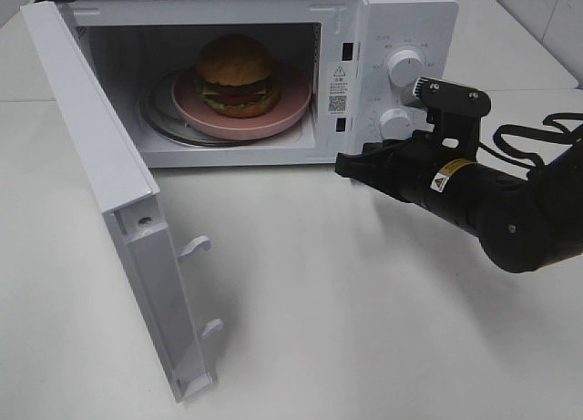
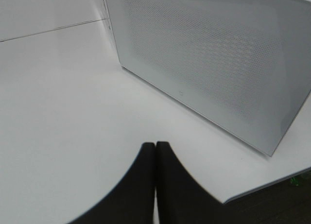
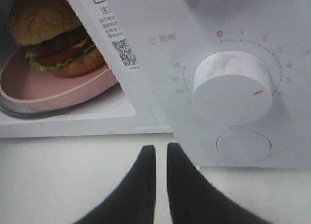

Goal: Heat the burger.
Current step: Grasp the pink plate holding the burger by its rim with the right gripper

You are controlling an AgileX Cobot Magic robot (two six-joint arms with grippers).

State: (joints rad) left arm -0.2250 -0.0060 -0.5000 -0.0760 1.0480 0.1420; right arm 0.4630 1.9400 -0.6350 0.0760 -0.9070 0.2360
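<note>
The burger (image 1: 235, 74) (image 3: 53, 34) sits on a pink plate (image 1: 293, 101) (image 3: 73, 90) inside the white microwave (image 1: 401, 19), on its glass turntable. The microwave door (image 1: 100, 165) (image 2: 209, 54) hangs wide open to the left. My right gripper (image 1: 344, 163) (image 3: 161, 151) hovers just above the table at the cavity's front right corner, below the lower knob (image 1: 395, 122) (image 3: 232, 85). Its fingers stand a narrow gap apart with nothing between them. My left gripper (image 2: 155, 148) is shut and empty, facing the door's outer side; it does not show in the exterior high view.
A round push button (image 3: 243, 145) sits under the lower knob, and a second knob (image 1: 404, 66) is above it. The door's latch hooks (image 1: 196, 247) stick out toward the table's middle. Black cables (image 1: 547, 133) trail behind the right arm.
</note>
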